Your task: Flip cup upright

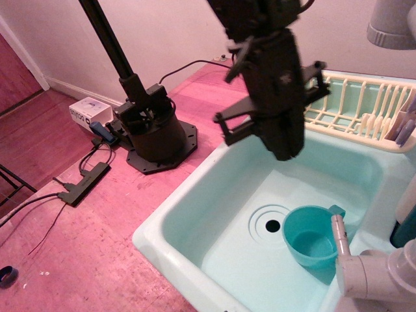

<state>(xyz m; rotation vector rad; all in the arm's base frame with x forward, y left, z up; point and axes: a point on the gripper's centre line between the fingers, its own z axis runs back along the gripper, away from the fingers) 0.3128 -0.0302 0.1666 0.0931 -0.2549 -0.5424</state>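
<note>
The teal cup (309,235) stands in the pale mint sink basin (195,214), right of the drain hole (272,225). Its wide rim faces up and its small handle (337,210) points to the back right. My gripper (285,148) hangs above the basin's back left, well clear of the cup and up-left of it. It holds nothing. The fingers point down and look close together, but their gap is hard to read from this angle.
A cream dish rack (364,110) sits behind the basin. A grey faucet (364,270) juts in at the lower right, close to the cup. A second arm's base (153,130), cables and a white box (88,112) lie on the pink counter at left.
</note>
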